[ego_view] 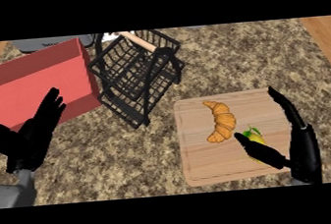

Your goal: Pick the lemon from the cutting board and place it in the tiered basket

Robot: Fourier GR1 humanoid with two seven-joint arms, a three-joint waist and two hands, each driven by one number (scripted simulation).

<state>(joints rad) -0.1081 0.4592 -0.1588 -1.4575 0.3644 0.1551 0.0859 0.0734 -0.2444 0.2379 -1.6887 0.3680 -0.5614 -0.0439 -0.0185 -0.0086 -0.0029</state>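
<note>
lemon: yellow, green leaf, on cutting board beside croissant
right hand: fingers spread open around lemon, not closed
left hand: fingers straight, empty

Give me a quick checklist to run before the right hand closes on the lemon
1. Lemon on the cutting board: ok.
2. Right hand open around the lemon, thumb on its left, fingers to its right: ok.
3. Croissant apart from the right hand: ok, though it lies close beside the lemon.
4. Fingers low enough to touch the lemon: cannot tell.
5. Tiered basket open on top, up and left of the board: ok.
6. Left hand open, resting at the left, out of the path: ok.
</note>
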